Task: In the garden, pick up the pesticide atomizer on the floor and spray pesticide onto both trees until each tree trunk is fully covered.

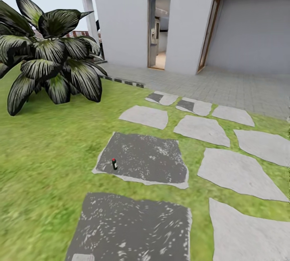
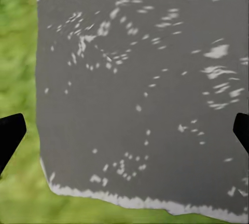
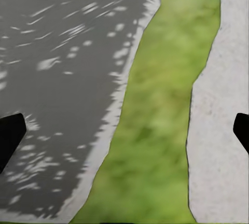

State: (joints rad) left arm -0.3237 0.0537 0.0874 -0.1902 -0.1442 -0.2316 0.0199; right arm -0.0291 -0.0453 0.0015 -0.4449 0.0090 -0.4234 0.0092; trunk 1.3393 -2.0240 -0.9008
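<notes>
While the pesticide atomizer (image 1: 114, 163) stands upright on a dark paving slab (image 1: 149, 160) well ahead, left of centre, both pincers hang open and empty over nearer ground; the left arm looks nearer.

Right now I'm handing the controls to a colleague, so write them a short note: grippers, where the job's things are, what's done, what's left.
Left gripper: open, empty, hanging over a dark grey speckled paving slab.
Right gripper: open, empty, above a strip of green grass between a dark slab and a pale one.
The small dark pesticide atomizer with the red top stands upright on the dark slab ahead, near that slab's left edge, untouched.
Done: nothing yet; no spray is visible.
Left: drive closer, pick up the atomizer, find both thick trunks and coat them. A broad-leafed dark green bush stands ahead on the left.
</notes>
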